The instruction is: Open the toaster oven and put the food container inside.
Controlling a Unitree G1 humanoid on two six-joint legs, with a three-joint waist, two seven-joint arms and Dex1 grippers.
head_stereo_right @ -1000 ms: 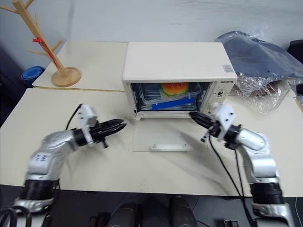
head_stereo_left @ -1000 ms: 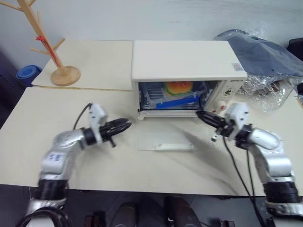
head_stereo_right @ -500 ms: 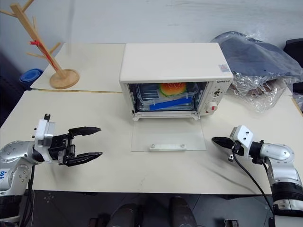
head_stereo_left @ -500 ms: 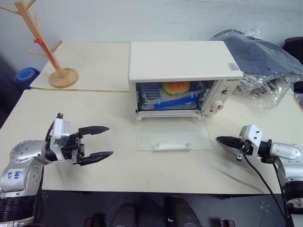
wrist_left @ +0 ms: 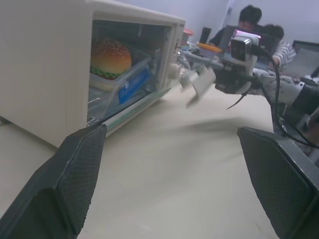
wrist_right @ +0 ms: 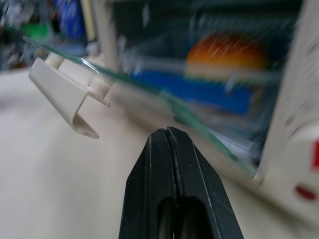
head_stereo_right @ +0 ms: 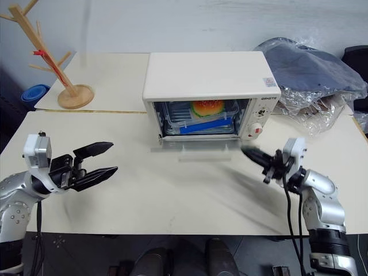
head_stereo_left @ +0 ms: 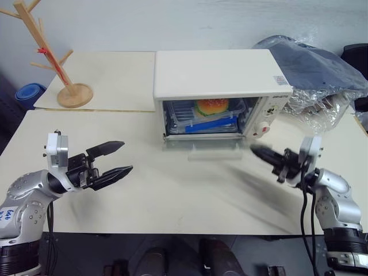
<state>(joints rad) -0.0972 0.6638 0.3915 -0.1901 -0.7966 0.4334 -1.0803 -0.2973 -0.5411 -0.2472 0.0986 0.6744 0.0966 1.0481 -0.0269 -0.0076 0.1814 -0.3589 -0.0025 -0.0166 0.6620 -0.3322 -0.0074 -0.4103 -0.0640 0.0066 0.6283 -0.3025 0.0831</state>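
Observation:
The cream toaster oven (head_stereo_left: 221,72) stands at the middle back of the table. Its glass door (head_stereo_left: 214,150) hangs partway up, blurred, with the white handle (wrist_right: 65,97) at its free edge. Inside on the rack lies the food container (head_stereo_left: 210,118), clear with a blue clip strip and a burger toy in it. My right gripper (head_stereo_left: 256,152) is shut and empty, its tip just under the door's right side. My left gripper (head_stereo_left: 126,157) stands open and empty over the table, well left of the oven.
A wooden mug tree (head_stereo_left: 57,57) stands on the back left table. A crinkled plastic bag with dark cloth (head_stereo_left: 322,69) lies at the back right. People (wrist_left: 254,25) sit at desks beyond the table in the left wrist view.
The left gripper drew back from the oven and opened. The right gripper pulled back to the right, then swung toward the oven. The door, flat on the table before, now stands partway up.

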